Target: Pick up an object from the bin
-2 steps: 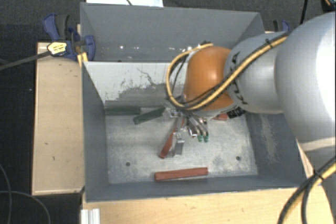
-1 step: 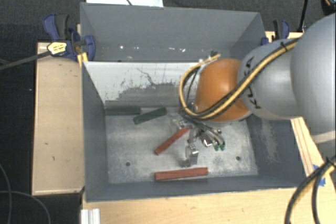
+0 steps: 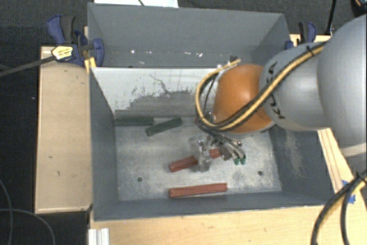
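We are working at the grasp itself. Our claw (image 3: 204, 162) is sitting low over the short reddish-brown flat bar (image 3: 182, 166), which is lying under it and jutting out to its left on the floor of the grey metal bin (image 3: 105, 146). We cannot tell whether the claw is released or clenched. A longer reddish-brown bar (image 3: 198, 190) is lying just nearside of the claw. Next, we judge, comes a firm squeeze and a straight lift.

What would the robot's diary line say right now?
pincer: low in bin | at: short red stick, middle | near: long red stick in front, green sticks back left
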You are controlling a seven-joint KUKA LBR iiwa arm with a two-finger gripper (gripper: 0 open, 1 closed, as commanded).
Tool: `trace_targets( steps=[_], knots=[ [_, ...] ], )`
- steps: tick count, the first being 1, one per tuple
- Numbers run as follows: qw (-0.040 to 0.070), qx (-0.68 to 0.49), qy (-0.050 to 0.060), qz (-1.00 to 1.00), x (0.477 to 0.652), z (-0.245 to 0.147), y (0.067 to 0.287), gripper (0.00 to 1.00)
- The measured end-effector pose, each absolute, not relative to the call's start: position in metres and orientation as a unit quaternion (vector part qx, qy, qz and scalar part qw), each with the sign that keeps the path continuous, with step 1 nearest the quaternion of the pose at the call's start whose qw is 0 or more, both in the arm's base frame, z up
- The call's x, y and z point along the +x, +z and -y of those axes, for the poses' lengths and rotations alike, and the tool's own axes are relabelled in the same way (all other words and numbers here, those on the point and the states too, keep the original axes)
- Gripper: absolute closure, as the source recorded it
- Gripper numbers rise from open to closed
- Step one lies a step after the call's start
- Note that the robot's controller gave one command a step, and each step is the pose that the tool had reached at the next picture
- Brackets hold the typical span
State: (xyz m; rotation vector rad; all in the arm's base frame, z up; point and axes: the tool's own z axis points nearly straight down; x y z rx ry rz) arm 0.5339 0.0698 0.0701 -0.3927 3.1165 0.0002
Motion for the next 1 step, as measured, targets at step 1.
trace_targets(
  steps=[1],
  knots=[
    [0.005,-0.144,0.000,-0.989,0.5292,-0.0822,0.2294,1.00]
  ],
)
